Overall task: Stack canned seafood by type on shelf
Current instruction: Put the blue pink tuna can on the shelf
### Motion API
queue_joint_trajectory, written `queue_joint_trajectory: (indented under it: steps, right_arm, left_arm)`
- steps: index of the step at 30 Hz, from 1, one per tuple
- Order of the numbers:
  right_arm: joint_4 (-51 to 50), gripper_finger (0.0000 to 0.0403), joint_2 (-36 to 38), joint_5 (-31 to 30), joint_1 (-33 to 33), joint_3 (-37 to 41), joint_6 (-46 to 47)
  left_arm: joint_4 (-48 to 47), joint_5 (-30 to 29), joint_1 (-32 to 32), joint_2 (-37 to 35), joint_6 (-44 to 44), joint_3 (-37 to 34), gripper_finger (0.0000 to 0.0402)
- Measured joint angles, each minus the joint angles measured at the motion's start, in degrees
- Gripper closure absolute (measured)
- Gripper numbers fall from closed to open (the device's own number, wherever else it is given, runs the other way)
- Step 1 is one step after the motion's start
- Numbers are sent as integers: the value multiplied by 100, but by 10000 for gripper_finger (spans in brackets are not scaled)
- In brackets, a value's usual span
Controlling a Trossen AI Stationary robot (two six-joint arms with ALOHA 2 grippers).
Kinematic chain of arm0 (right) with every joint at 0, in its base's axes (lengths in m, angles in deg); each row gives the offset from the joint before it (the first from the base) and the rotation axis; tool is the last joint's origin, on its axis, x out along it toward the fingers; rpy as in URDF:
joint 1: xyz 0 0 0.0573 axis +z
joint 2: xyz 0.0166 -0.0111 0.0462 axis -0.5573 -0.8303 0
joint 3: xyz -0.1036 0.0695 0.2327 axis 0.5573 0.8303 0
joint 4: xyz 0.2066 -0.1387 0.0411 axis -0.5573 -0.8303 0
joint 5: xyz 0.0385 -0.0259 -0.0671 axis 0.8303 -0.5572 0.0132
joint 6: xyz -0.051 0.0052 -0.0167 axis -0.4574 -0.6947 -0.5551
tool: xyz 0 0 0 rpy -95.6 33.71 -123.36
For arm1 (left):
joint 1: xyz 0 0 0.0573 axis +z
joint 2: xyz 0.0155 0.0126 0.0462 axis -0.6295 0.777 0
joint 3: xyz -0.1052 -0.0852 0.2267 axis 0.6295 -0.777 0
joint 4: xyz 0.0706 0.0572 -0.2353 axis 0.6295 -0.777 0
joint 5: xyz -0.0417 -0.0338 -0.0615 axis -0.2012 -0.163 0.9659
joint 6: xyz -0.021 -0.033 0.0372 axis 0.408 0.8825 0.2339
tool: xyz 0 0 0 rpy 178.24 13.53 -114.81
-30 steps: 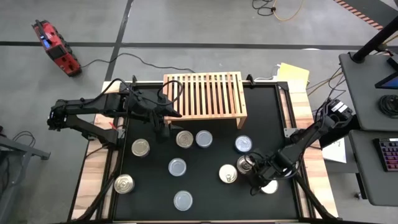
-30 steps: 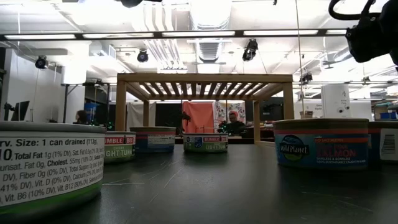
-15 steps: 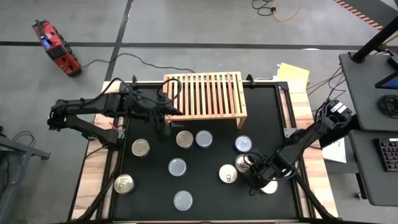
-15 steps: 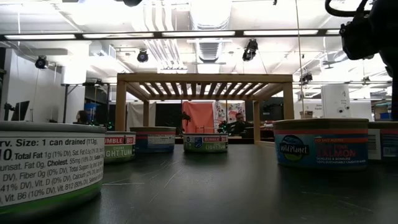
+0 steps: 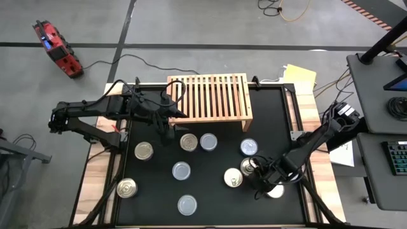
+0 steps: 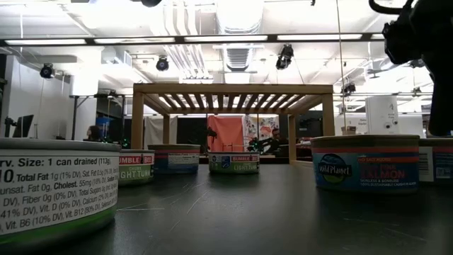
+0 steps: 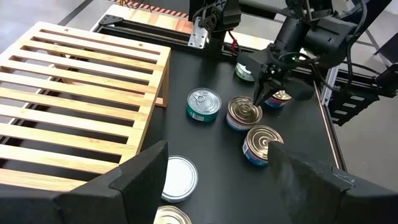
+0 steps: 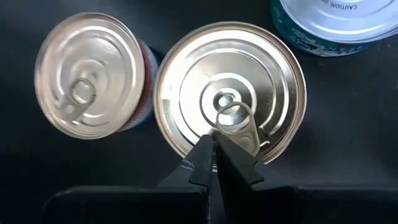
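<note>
Can in hand: a gold-lidded tin [image 8: 229,93] w/ pull tab sat on the black surface [image 5: 210,191] on the robot's right side, well apart from the shelf [image 5: 208,98], another gold tin [image 8: 93,74] just beside it.
Other cans: approx. nine more lay scattered on the surface; none seen on the shelf top.
Step, judged: right arm lining up over the tin, pick not yet made.
Doing it well: gripper would need to spread wider than the lid, centre on the tin, drop past the rim, and clear the neighbour tin.
Right gripper [image 8: 214,158]: fingers pressed together, tips right above the pull tab; contact unclear, nothing held.
Left gripper [image 7: 214,171]: fingers apart, empty, hovering near the shelf's front-left corner over the tins there.
</note>
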Motion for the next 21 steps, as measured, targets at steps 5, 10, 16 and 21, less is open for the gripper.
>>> queue_joint_trajectory:
  steps: [5, 10, 16, 21]
  right_arm:
    - [29, 390, -93, 187, 0, 46, -50]
    - [40, 390, -96, 348, 28, 46, -109]
    - [51, 390, -51, 409, 26, 47, -146]
    - [65, 390, -8, 430, 28, -53, -150]
  left_arm:
    - [-1, 0, 0, 0, 16, 0, 141]
    - [-1, 0, 0, 0, 16, 0, 141]
    - [-1, 0, 0, 0, 16, 0, 141]
    - [-3, 0, 0, 0, -13, 0, 141]
